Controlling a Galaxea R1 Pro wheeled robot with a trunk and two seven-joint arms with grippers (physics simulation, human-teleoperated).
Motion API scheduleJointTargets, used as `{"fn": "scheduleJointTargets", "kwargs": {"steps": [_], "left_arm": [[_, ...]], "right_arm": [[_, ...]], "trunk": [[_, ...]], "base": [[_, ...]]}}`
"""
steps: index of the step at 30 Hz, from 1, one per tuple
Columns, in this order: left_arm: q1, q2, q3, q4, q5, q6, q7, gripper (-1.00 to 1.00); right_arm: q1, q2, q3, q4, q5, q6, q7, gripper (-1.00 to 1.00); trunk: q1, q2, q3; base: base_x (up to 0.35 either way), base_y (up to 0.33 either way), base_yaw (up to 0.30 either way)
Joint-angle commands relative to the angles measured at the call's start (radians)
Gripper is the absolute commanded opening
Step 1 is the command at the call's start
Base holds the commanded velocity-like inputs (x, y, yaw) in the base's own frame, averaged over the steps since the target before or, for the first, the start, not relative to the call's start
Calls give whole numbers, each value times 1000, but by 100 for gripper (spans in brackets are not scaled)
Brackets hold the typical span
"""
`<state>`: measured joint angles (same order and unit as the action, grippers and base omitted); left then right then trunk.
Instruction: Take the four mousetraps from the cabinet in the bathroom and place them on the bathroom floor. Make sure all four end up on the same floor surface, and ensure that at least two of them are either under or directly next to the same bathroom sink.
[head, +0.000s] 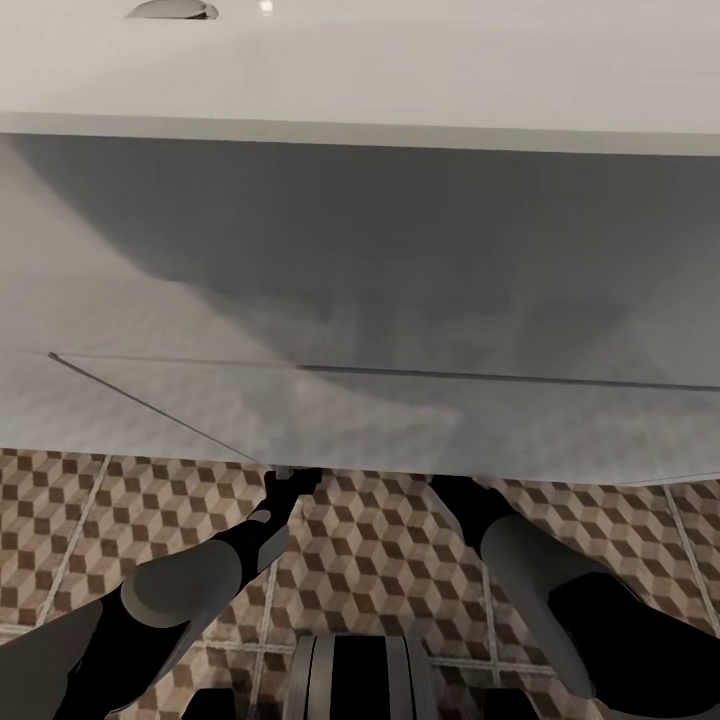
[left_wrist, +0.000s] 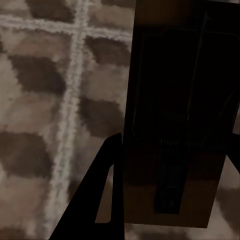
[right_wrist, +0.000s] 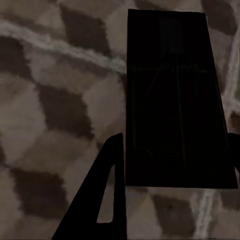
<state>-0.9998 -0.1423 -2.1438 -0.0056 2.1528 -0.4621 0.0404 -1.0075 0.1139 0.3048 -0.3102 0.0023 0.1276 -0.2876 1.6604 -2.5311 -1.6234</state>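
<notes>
Tiled floor (head: 380, 560) under sink (head: 360, 300) | left gripper (left_wrist: 170, 165) clamps mousetrap (left_wrist: 175, 125) | right gripper (right_wrist: 175, 165) clamps second mousetrap (right_wrist: 175, 100)

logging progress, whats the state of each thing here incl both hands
left hand: shut on a mousetrap, low over the tiles
left mousetrap: held
right hand: shut on a mousetrap
right mousetrap: held
sink: right in front, both arms reaching beneath it
bathroom floor: cube-patterned tiles

Bathroom floor (head: 380, 560): square tiles in a brown, beige and white cube pattern, crossed by pale grout lines. Carries the robot base (head: 350, 680) at 6 o'clock. Shows close behind first mousetrap (left_wrist: 175, 150) and second mousetrap (right_wrist: 175, 100); contact with tiles unclear.
</notes>
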Motion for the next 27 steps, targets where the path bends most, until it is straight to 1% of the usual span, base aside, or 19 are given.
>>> {"fn": "scheduleJointTargets", "kwargs": {"steps": [1, 4, 7, 20, 27], "left_arm": [[0, 0, -8, -1, 2, -3, 9, -100], [0, 0, -8, -2, 2, -3, 9, -100], [0, 0, -8, -2, 2, -3, 9, -100], [-1, -1, -10, -2, 2, 3, 9, -100], [-17, -3, -8, 0, 5, 6, 10, -100]], "right_arm": [[0, 1, 8, -3, -1, 27, 1, -100], [0, 4, 5, -5, -4, 81, 8, -100], [0, 4, 4, -6, -6, 101, 9, -100], [0, 6, 3, -6, -8, 107, 9, -100], [0, 10, 3, -5, -9, 107, 8, -100]], "trunk": [[0, 0, -1], [0, 0, -1], [0, 0, -1], [0, 0, -1], [0, 0, -1]], "base": [[0, 0, 0], [0, 0, 0], [0, 0, 0], [0, 0, 0], [0, 0, 0]]}}
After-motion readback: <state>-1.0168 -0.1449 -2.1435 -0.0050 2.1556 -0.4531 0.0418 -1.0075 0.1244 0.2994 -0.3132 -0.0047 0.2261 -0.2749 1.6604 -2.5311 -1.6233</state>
